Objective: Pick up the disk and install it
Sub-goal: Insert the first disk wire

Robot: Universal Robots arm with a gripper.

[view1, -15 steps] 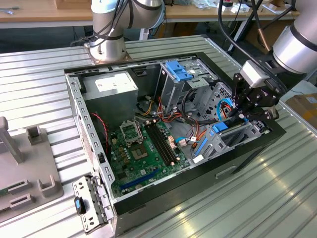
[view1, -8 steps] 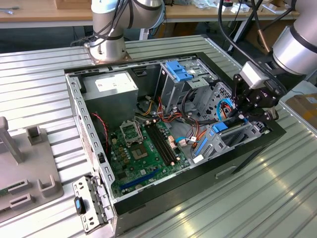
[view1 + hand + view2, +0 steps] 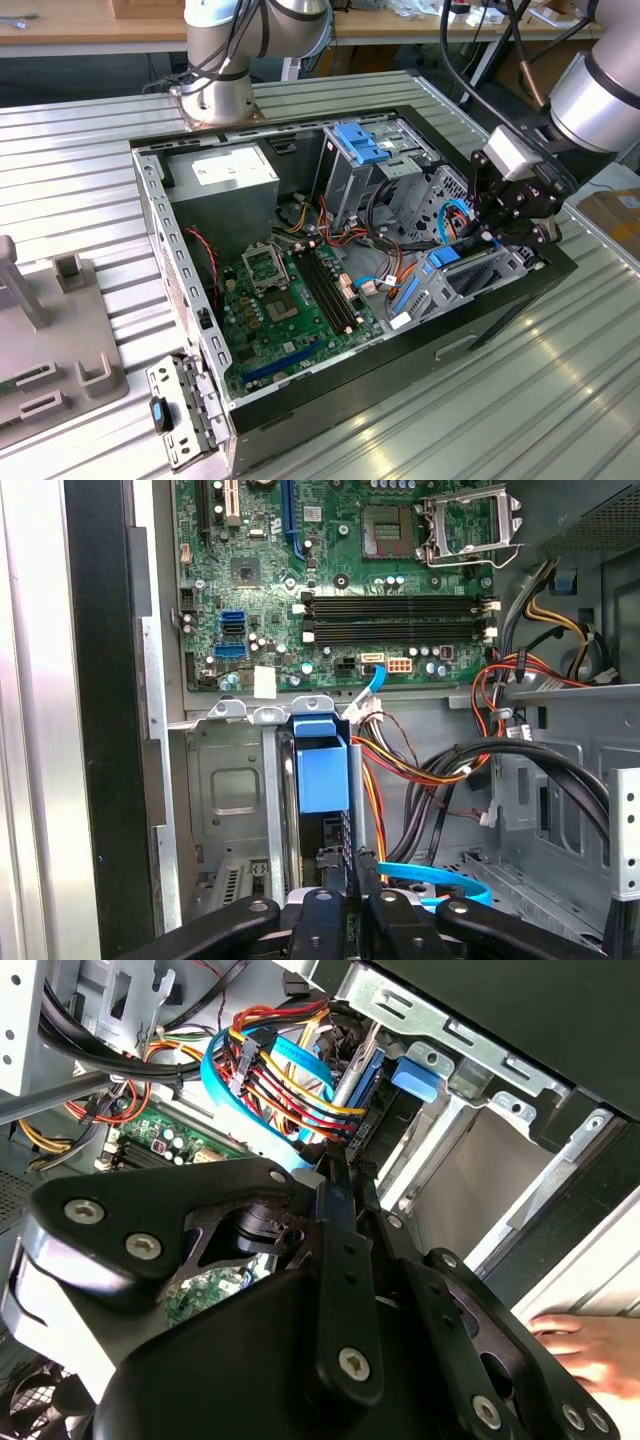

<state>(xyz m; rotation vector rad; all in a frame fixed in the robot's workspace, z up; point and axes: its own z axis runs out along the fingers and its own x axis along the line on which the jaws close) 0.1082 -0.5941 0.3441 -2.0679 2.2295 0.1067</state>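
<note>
The disk stands on edge in the drive bay at the front corner of the open computer case (image 3: 150, 200), on the exterior view's right. Its blue carrier (image 3: 322, 770) (image 3: 443, 258) (image 3: 413, 1078) sticks up between the bay's metal walls. My gripper (image 3: 492, 235) hangs right over that bay. Its black fingers (image 3: 330, 875) lie close together, shut, with the tips (image 3: 338, 1172) at the disk's upper edge beside the coloured cables. The linkage hides whether the tips pinch anything.
A bundle of red, yellow and blue cables (image 3: 280, 1080) runs beside the bay. Inside the case are the motherboard (image 3: 290, 305), a grey power-supply box (image 3: 235, 175) and a tall metal cage with a blue latch (image 3: 360, 145). A person's hand (image 3: 590, 1350) rests outside the case.
</note>
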